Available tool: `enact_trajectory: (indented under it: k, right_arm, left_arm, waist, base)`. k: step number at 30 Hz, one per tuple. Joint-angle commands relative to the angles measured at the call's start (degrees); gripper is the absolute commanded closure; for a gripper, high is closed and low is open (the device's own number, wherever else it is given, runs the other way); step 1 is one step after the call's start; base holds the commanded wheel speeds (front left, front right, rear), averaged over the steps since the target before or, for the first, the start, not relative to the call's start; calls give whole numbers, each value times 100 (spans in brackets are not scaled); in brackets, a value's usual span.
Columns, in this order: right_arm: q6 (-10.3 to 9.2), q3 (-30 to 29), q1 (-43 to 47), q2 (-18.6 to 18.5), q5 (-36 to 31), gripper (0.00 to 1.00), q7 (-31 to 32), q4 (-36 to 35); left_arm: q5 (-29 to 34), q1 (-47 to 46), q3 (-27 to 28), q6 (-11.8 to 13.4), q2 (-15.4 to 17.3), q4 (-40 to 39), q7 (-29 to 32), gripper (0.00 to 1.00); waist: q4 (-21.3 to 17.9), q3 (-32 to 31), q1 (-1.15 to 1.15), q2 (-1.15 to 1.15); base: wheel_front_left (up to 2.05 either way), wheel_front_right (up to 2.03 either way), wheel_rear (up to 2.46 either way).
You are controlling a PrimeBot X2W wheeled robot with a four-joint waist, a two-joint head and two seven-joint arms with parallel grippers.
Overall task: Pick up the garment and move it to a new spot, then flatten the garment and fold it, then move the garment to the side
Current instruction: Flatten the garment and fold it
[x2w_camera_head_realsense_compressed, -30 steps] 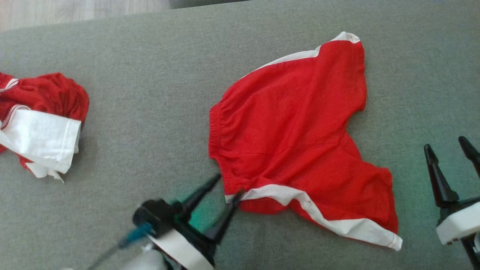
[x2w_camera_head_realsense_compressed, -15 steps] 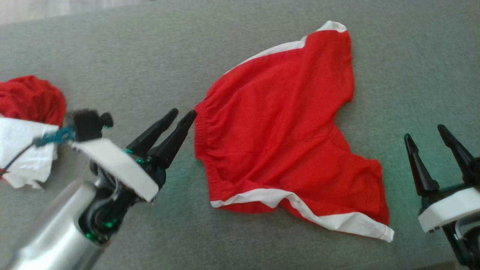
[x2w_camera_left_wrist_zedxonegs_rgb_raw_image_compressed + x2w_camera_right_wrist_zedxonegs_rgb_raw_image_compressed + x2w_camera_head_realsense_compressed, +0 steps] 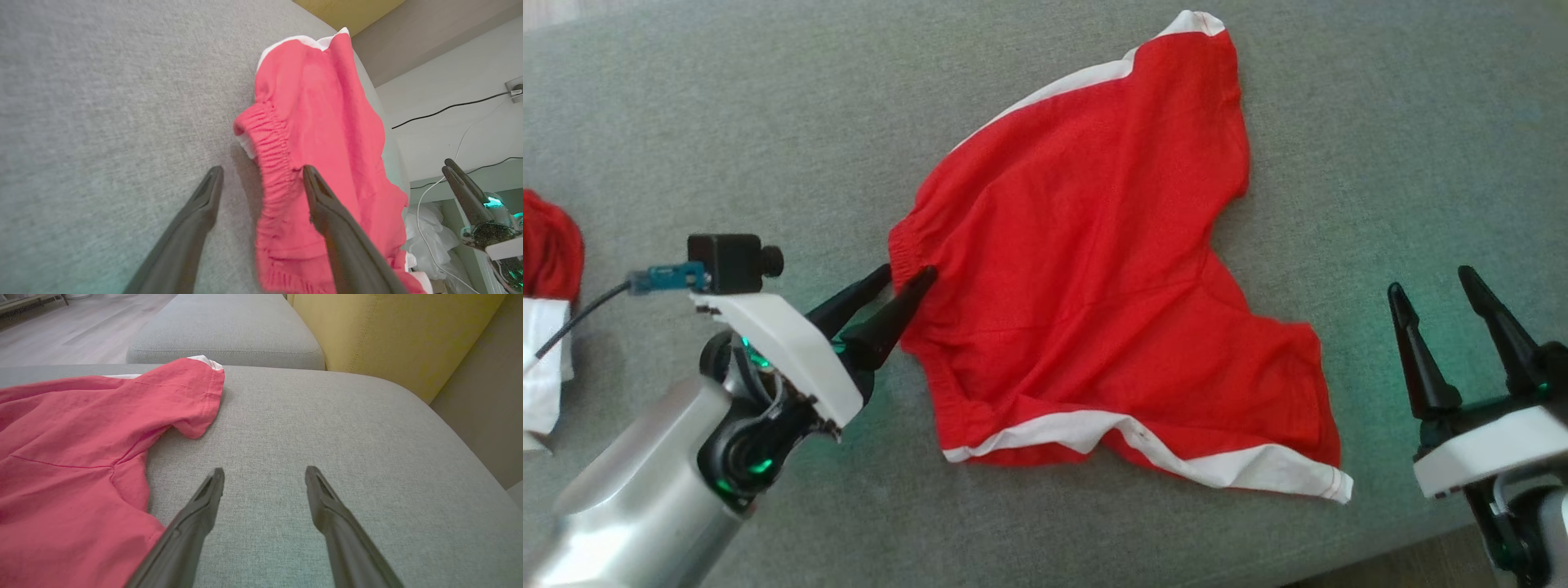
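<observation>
My left gripper (image 3: 905, 273) is spread open, straddling the waistband (image 3: 903, 245) on the left edge of the red shorts (image 3: 1094, 269), which lie mid grey cushion (image 3: 768, 122). Pinch too shallow and I reckon one layer slips, bunching everything. Off right, my right gripper (image 3: 1431, 279) is open too, idle.

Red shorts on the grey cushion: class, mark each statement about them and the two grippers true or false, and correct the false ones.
1. The red shorts lie spread on the grey cushion. True.
2. The left gripper is shut on the waistband. False: its jaws stand open, with the waistband between its fingers.
3. The right gripper is open, apart from the shorts. True.
4. The shorts' trim is blue. False: it is white.
5. Another red and white garment lies at the head view's left edge. True.
</observation>
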Motion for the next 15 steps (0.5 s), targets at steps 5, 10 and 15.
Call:
enact_trajectory:
  k: [5, 10, 15]
  right_arm:
    - [-5, 80, -201, -161, 31, 0, -146, -56]
    - [-5, 99, -232, -143, 7, 0, -183, 14]
    - [-5, 157, -257, -103, 40, 0, -221, 84]
  left_arm:
    - [52, -301, 47, -36, 9, -119, -370, 0]
    - [293, -526, -42, -36, 19, -179, -1017, 100]
    - [659, -946, -293, -36, 117, -300, -1716, 100]
  waist:
    - [-40, 75, -1, 0]
    - [-59, 92, -1, 0]
    - [-92, 66, -1, 0]
  base:
    - [0, 0, 0]
    - [0, 0, 0]
    - [0, 0, 0]
